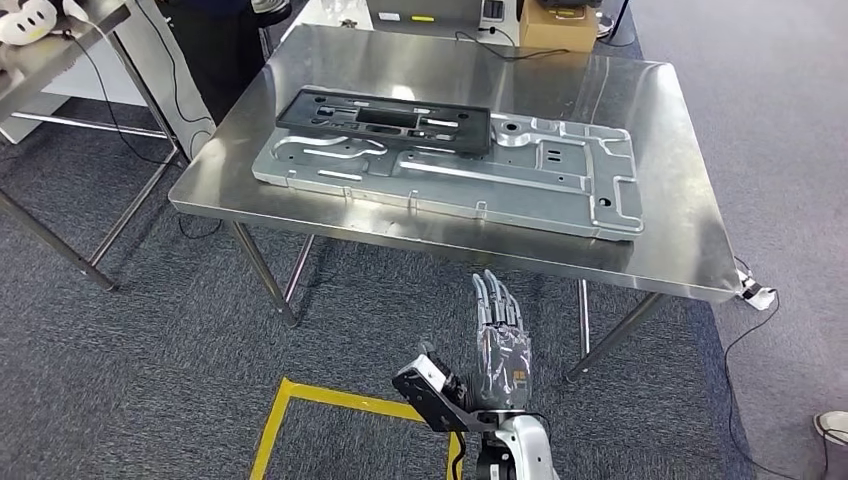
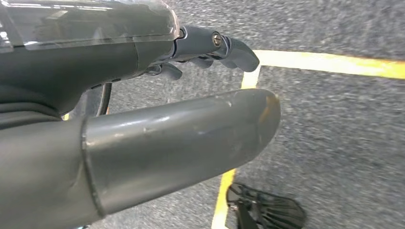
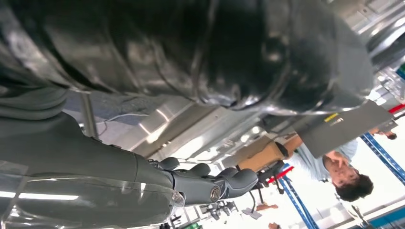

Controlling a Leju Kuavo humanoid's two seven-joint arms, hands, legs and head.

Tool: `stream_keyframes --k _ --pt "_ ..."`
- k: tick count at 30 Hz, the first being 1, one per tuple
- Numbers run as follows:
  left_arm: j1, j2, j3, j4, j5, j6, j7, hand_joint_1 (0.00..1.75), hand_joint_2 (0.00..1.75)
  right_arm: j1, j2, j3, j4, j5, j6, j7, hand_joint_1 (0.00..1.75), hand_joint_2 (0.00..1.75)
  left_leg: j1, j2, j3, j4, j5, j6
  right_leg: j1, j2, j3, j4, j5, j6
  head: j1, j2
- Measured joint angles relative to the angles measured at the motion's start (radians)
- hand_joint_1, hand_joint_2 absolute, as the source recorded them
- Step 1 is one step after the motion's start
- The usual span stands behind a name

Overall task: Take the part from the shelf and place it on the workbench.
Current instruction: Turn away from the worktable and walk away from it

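Note:
A black plastic frame part [image 1: 385, 118] lies flat on a large silver stamped metal plate [image 1: 540, 175] on the steel workbench [image 1: 680, 230]. My right hand [image 1: 500, 335] is below and in front of the bench's near edge, fingers straight and pointing at the bench, holding nothing. In the right wrist view the right hand [image 3: 200, 183] is seen with the bench beyond it. My left hand [image 2: 210, 47] hangs over the grey carpet with its thumb [image 2: 191, 138] out and nothing in it.
A second steel table [image 1: 60, 50] stands at the far left. A cardboard box [image 1: 557, 25] and cables lie beyond the bench. Yellow floor tape [image 1: 300, 400] marks the carpet by my feet. A person [image 3: 344, 171] stands behind the bench.

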Motion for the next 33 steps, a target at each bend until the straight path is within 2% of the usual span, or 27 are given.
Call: stream_keyframes --k 1,2,3,5,6,7,9,10,11,13,14,15,16,17,18,19,21,22,24,25,26,28,29,30,31,32,33 --pt "0.0 0.0 0.0 0.0 0.0 0.0 0.0 0.0 0.0 0.0 0.0 0.0 0.0 0.0 0.0 0.0 0.0 0.0 0.0 0.0 -0.018 0.005 0.01 -0.002 -0.001 0.0 0.019 0.007 0.022 0.0 0.0 0.0" --pt "0.0 0.0 0.0 0.0 0.0 0.0 0.0 0.0 0.0 0.0 0.0 0.0 0.0 0.0 0.0 0.0 0.0 0.0 0.0 0.0 -0.035 0.011 0.018 -0.004 -0.001 0.0 0.054 -0.02 0.05 -0.001 0.0 0.0" --pt "0.0 0.0 0.0 0.0 0.0 0.0 0.0 0.0 0.0 0.0 0.0 0.0 0.0 0.0 0.0 0.0 0.0 0.0 0.0 0.0 -0.05 0.018 0.026 -0.007 -0.001 0.0 0.107 -0.079 0.069 -0.005 0.0 0.0" --pt "0.0 -0.001 0.0 0.0 0.0 0.0 0.0 0.0 0.0 -0.002 0.0 0.0 -0.002 0.0 0.0 0.0 0.0 0.0 -0.002 -0.001 -0.07 0.029 0.038 -0.016 0.004 0.0 0.212 -0.224 0.058 -0.016 0.0 0.0" --pt "0.0 -0.001 0.0 0.0 0.0 0.0 0.0 0.0 0.0 -0.003 0.0 0.0 -0.002 0.0 -0.001 0.0 0.0 0.0 -0.002 -0.002 -0.075 0.032 0.045 -0.022 0.007 0.0 0.243 -0.274 0.043 -0.021 0.0 0.0" --pt "0.0 -0.002 0.0 0.0 0.0 0.0 0.0 0.0 0.0 -0.003 0.0 0.0 -0.002 0.0 -0.001 0.0 0.0 0.0 -0.002 -0.002 -0.079 0.032 0.052 -0.029 0.01 0.0 0.254 -0.299 0.034 -0.025 0.0 0.0" --pt "0.001 -0.002 0.0 0.0 0.0 0.0 0.0 0.0 0.0 -0.002 0.0 0.0 -0.002 0.0 -0.001 0.0 0.0 0.0 0.0 -0.003 -0.085 0.032 0.057 -0.042 0.008 -0.001 0.245 -0.309 0.047 -0.036 0.0 0.0" --pt "0.002 -0.002 0.0 0.0 0.0 0.0 0.0 0.0 0.0 -0.002 0.001 0.0 -0.002 0.0 -0.001 0.0 0.0 0.0 0.001 -0.005 -0.094 0.048 0.036 -0.047 0.006 -0.003 0.237 -0.312 0.058 -0.045 0.0 0.0" --pt "0.003 -0.002 0.0 0.0 0.0 0.0 0.0 0.0 0.0 -0.002 0.001 0.0 -0.002 0.0 -0.001 0.0 0.0 0.0 0.001 -0.007 -0.107 0.08 -0.001 -0.051 0.003 -0.004 0.226 -0.315 0.069 -0.053 0.0 0.0" --pt "0.003 -0.002 0.0 0.0 0.0 0.0 0.0 0.0 0.0 -0.002 0.002 0.0 -0.002 0.0 -0.001 0.0 0.0 0.0 0.003 -0.009 -0.142 0.194 -0.096 -0.058 0.005 -0.007 0.199 -0.314 0.09 -0.062 0.0 0.0" --pt "0.003 -0.001 0.0 0.0 0.0 0.0 0.0 0.0 0.0 -0.001 0.002 0.0 -0.002 0.0 -0.001 0.0 0.0 0.0 0.003 -0.01 -0.155 0.254 -0.123 -0.061 0.006 -0.009 0.185 -0.312 0.099 -0.062 0.0 0.0" --pt "0.003 -0.001 0.0 0.0 0.0 0.0 0.0 0.0 0.0 -0.001 0.002 0.0 -0.001 0.0 -0.001 0.0 0.0 0.0 0.004 -0.01 -0.16 0.298 -0.127 -0.064 0.006 -0.012 0.17 -0.309 0.107 -0.062 0.0 0.0" --pt "0.003 -0.001 0.0 0.0 0.0 0.0 0.0 0.0 0.0 -0.001 0.002 0.0 -0.001 0.0 -0.001 0.0 0.0 0.0 0.005 -0.01 -0.151 0.312 -0.107 -0.066 0.006 -0.017 0.156 -0.305 0.115 -0.06 0.0 0.0" --pt "0.003 -0.001 0.0 0.0 0.0 0.0 0.0 0.0 0.0 -0.001 0.002 0.0 -0.001 0.0 -0.001 0.0 0.0 0.0 0.007 -0.008 -0.125 0.291 -0.075 -0.068 0.005 -0.022 0.142 -0.3 0.121 -0.058 0.0 0.0" --pt "0.003 -0.001 0.0 0.0 0.0 0.0 0.0 0.0 0.0 -0.001 0.002 0.0 -0.001 0.0 -0.001 0.0 0.0 0.0 0.008 0.0 -0.082 0.238 -0.046 -0.069 0.005 -0.027 0.13 -0.292 0.126 -0.055 0.0 0.0" --pt "0.001 0.0 0.0 0.0 0.0 0.0 0.0 0.0 0.0 -0.001 0.002 0.0 -0.001 0.0 -0.001 0.0 0.0 0.0 0.007 0.011 -0.03 0.167 -0.036 -0.069 0.005 -0.033 0.12 -0.284 0.129 -0.051 -0.001 0.0" --pt "-0.004 0.001 0.0 0.0 0.0 0.0 -0.001 0.0 0.0 -0.001 0.002 0.0 -0.001 0.0 -0.001 0.0 0.0 0.0 0.002 0.027 0.044 0.049 -0.052 -0.058 0.009 -0.048 0.108 -0.27 0.134 -0.041 0.0 0.0" --pt "-0.005 0.001 0.0 0.0 0.0 0.0 -0.001 0.0 0.0 -0.001 0.002 0.0 -0.001 0.0 -0.001 -0.001 0.0 0.0 -0.001 0.026 0.055 0.023 -0.064 -0.05 0.01 -0.056 0.105 -0.267 0.137 -0.035 0.0 0.0" --pt "-0.001 0.001 0.0 0.0 0.0 0.0 -0.001 0.0 0.0 -0.001 0.002 0.0 -0.001 0.0 -0.001 -0.001 0.0 0.0 0.001 0.013 0.047 0.011 -0.06 -0.032 0.01 -0.066 0.103 -0.264 0.142 -0.021 0.0 0.0" --pt "0.001 0.0 0.0 0.0 0.0 0.0 0.0 0.0 0.0 -0.001 0.003 -0.001 -0.001 0.0 -0.001 -0.001 0.0 0.0 0.003 0.008 0.043 0.008 -0.053 -0.023 0.009 -0.058 0.098 -0.254 0.132 -0.014 0.0 0.0" --pt "0.003 0.0 0.0 0.0 0.0 0.0 0.0 0.0 0.0 -0.001 0.002 -0.001 -0.001 0.0 -0.001 -0.001 0.0 0.0 0.005 0.003 0.038 0.006 -0.044 -0.015 0.006 -0.044 0.086 -0.225 0.108 -0.009 0.0 0.0" --pt "0.004 0.0 0.0 0.0 0.0 0.0 0.0 0.0 0.0 0.001 0.002 -0.001 0.0 0.0 -0.001 0.0 0.0 0.0 0.006 -0.008 0.023 0.006 -0.029 -0.005 0.002 -0.014 0.041 -0.11 0.028 0.001 0.0 0.0" --pt "0.004 0.0 0.0 0.0 0.0 0.0 0.0 0.0 0.0 0.002 0.001 -0.001 0.0 0.0 -0.001 0.0 0.0 0.0 0.005 -0.014 0.013 0.008 -0.023 -0.003 0.001 -0.007 0.018 -0.046 -0.006 0.003 0.0 0.0" --pt "0.005 0.0 0.0 0.0 0.0 0.0 0.0 0.0 0.0 0.003 0.001 -0.001 0.0 0.0 -0.001 0.0 0.0 0.0 0.004 -0.022 0.005 0.01 -0.017 -0.002 0.001 -0.005 0.007 -0.004 -0.022 0.004 0.0 0.0" --pt "0.006 0.0 0.0 0.0 0.0 0.0 0.0 0.0 0.0 0.004 0.001 -0.001 0.0 0.0 -0.001 0.0 0.0 0.0 0.003 -0.03 -0.002 0.012 -0.014 -0.003 0.001 -0.004 0.012 0.003 -0.019 0.003 0.0 0.0" --pt "0.006 0.0 0.0 0.0 0.0 0.0 0.0 0.0 0.0 0.004 0.001 -0.001 0.0 0.0 -0.001 0.0 0.0 0.0 0.002 -0.04 -0.006 0.015 -0.011 -0.004 0.001 -0.001 0.038 -0.031 0.003 0.0 0.0 0.0" --pt "0.006 0.0 0.0 0.0 0.0 0.0 0.0 0.0 0.0 0.004 0.001 -0.001 0.0 0.0 -0.001 0.0 0.0 0.0 0.001 -0.049 -0.008 0.016 -0.009 -0.006 0.002 0.007 0.079 -0.094 0.034 -0.006 0.0 0.0"
